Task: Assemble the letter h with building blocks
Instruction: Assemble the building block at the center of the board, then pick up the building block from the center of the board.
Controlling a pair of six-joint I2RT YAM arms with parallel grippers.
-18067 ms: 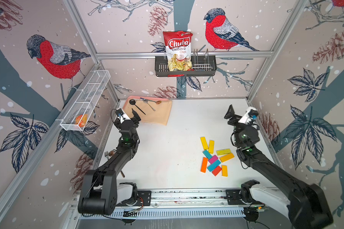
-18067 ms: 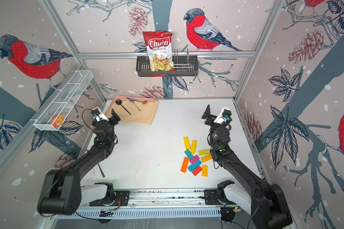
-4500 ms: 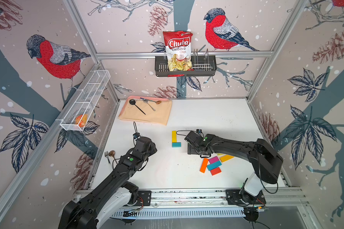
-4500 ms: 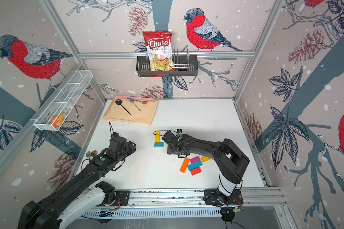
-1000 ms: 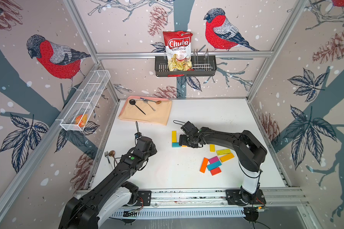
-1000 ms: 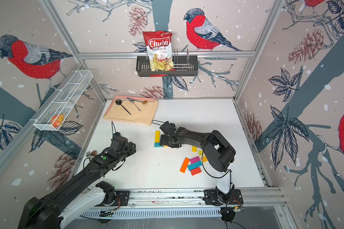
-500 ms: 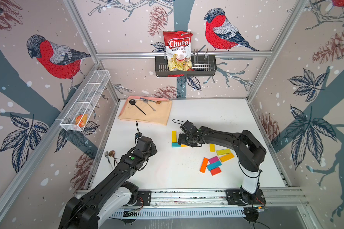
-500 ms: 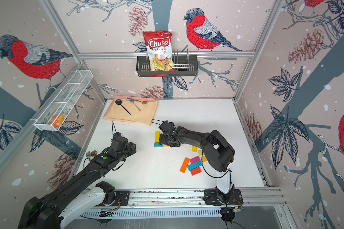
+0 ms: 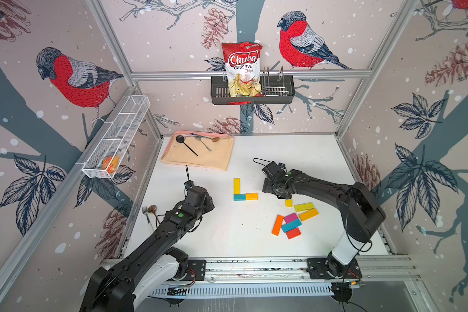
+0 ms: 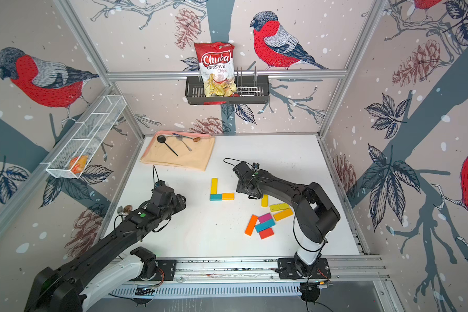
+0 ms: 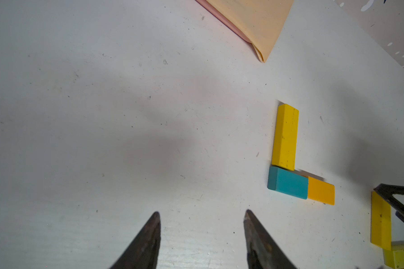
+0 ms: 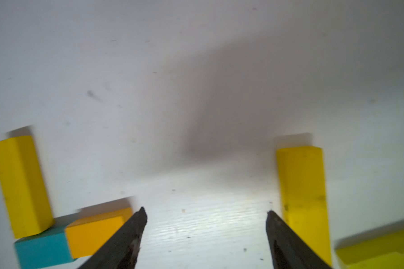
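The right pincer (image 12: 206,210) hangs open and empty, seemingly between the yellow-teal-orange L of building blocks (image 12: 40,250) and a loose yellow block (image 12: 301,181) in its blurred view, the left pincer (image 11: 202,212) likewise open over the scuffed white counter (image 9: 227,229), bullfinch wallpaper (image 9: 79,81) around, a bag (image 9: 242,67) reading "Chuba Cassava Chips" behind.

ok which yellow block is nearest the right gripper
The loose yellow block lying right beside the open right gripper, next to one fingertip. The yellow stem block touching the teal block and the tilted yellow block lie farther off.
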